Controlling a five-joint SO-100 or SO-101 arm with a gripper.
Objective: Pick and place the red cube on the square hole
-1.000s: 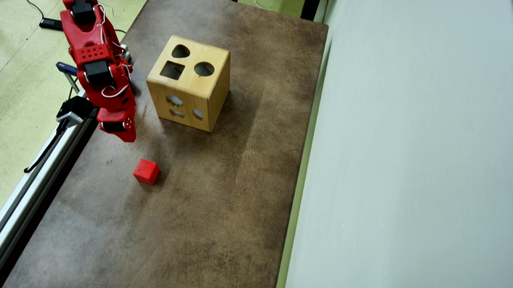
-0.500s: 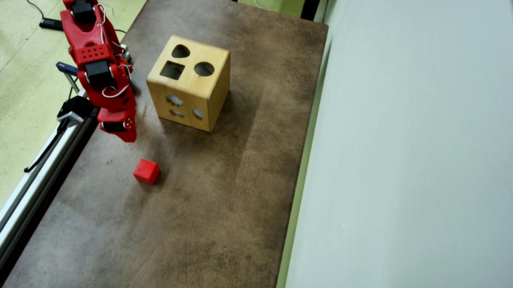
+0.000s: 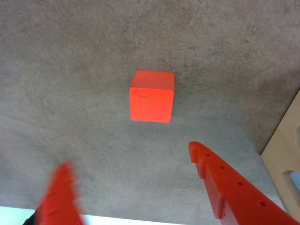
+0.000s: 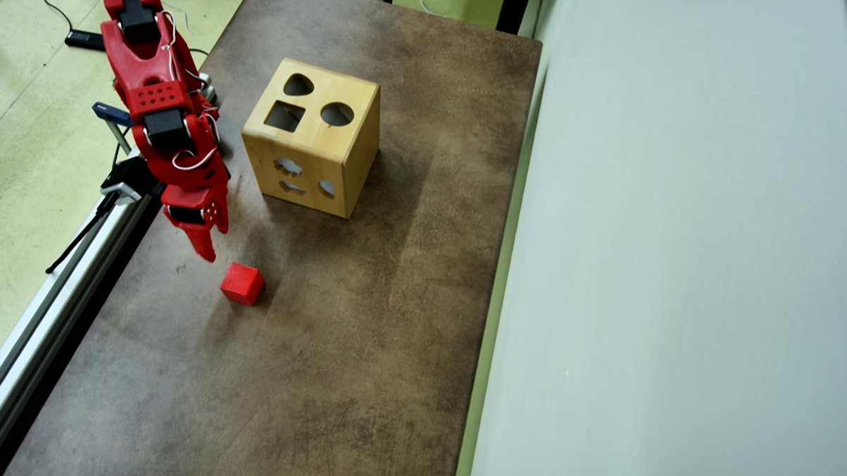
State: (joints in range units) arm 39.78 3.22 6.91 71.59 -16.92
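The red cube (image 4: 242, 283) lies on the brown tabletop, in front of the wooden box as the overhead view shows it. In the wrist view the red cube (image 3: 151, 96) rests flat, a little ahead of my fingers. My gripper (image 4: 208, 248) hangs just up and left of the cube without touching it. In the wrist view my gripper (image 3: 129, 155) is open, nothing between the fingers; the left finger (image 3: 61, 192) is motion-blurred. The square hole (image 4: 285, 116) is a dark cutout in the top of the light wooden box (image 4: 306, 160), beside a round hole and a rounded-triangle hole.
A corner of the wooden box (image 3: 286, 159) shows at the right edge of the wrist view. An aluminium rail (image 4: 48, 302) runs along the table's left edge in the overhead view. A pale wall (image 4: 676, 275) borders the right side.
The arm has barely moved, but a finger now sticks out below the wrist. Cube and box have not moved.
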